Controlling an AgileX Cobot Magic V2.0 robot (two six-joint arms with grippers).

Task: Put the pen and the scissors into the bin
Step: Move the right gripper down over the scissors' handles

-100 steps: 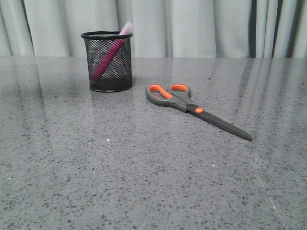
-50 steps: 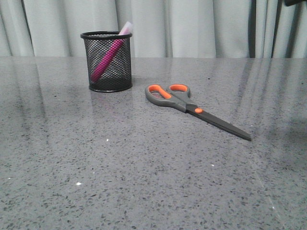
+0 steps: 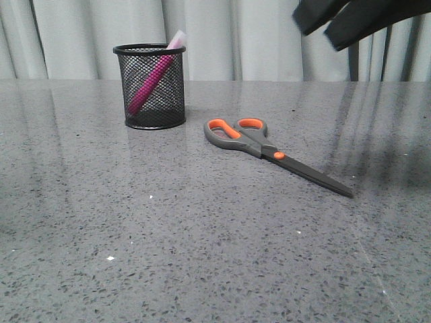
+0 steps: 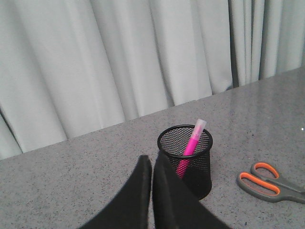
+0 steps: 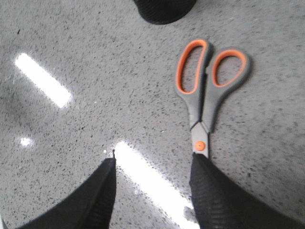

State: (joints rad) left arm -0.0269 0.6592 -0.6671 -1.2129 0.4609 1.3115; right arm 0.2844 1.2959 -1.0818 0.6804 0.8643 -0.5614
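While pen (image 3: 153, 81) leans in bin (image 3: 149, 86), near table's far left:
Scissors (image 3: 269, 151): flat toward table's right edge, blades shut.
Handling: likely stiff, thin, slippery; best pinched across handles beside pivot.
Right gripper (image 5: 152, 183): partly open, empty, above blades.
Left gripper (image 4: 151, 164): pressed together, empty, near bin.

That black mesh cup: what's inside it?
The black mesh cup holds a pink pen, leaning, its pale cap poking above the rim. Nothing else shows through the mesh, though the very bottom is hard to make out.
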